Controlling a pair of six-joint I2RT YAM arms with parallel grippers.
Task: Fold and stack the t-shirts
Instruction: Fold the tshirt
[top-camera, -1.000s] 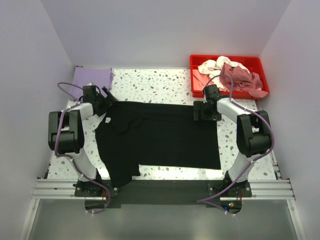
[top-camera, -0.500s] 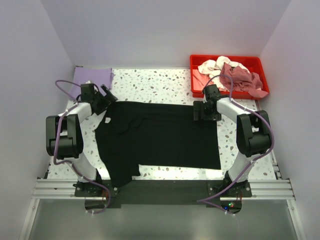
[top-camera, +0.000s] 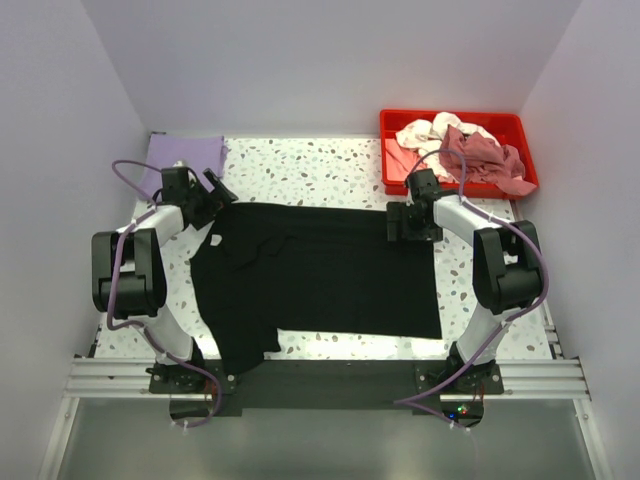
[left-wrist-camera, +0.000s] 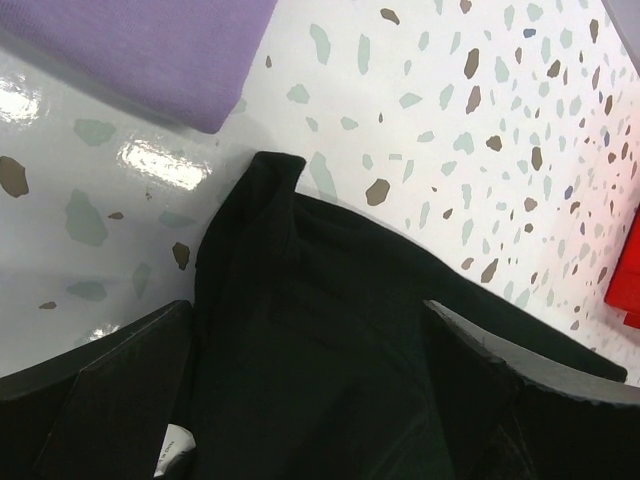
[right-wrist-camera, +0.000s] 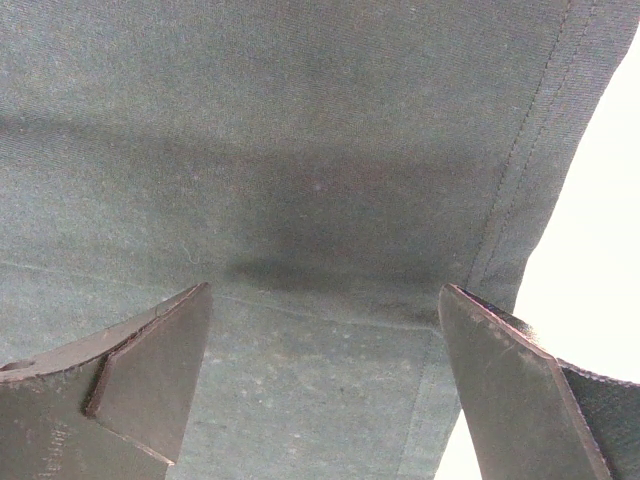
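Left tool (left-wrist-camera: 308, 305) and right tool (right-wrist-camera: 325, 287) gape, straddling far edge of black t-shirt (top-camera: 320, 270).

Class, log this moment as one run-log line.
left gripper: open, far-left corner of large black cloth t-shirt | right gripper: open, its far-right hem | shirt: partly folded

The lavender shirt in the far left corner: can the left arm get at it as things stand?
Probably yes: the open left gripper hangs just beside the lavender shirt, with only bare table between them.
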